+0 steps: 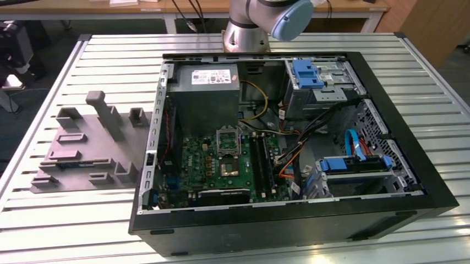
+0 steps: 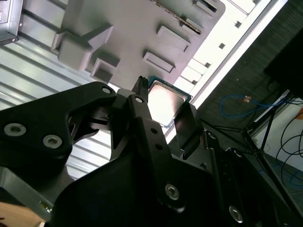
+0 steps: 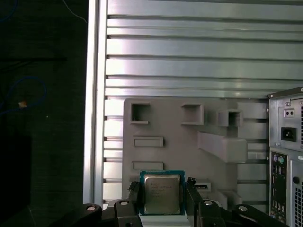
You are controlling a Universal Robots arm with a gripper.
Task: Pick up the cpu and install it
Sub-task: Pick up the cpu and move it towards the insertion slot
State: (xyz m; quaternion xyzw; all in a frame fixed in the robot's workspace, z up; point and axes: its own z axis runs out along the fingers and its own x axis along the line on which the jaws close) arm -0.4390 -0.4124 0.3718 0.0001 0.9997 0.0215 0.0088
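- The cpu (image 3: 162,194) is clamped between the black fingers (image 3: 135,196) of the gripper (image 3: 163,188), which are drawn in narrow against two opposite edges of the chip in both wrist views. The grasp is judged made.
- Just behind it, the grey fixture tray (image 3: 189,142) is seen on the slatted table (image 3: 189,47). The chip is lifted clear of the tray.
- Farther off, in the exterior view, the open computer case (image 1: 294,225) and its motherboard (image 1: 198,159) are shown. Installation is judged not yet done.

cpu (image 3: 162,193): small square chip, silver top, green rim; edges pinched in claw (image 3: 163,195), over grey tray (image 3: 165,124).
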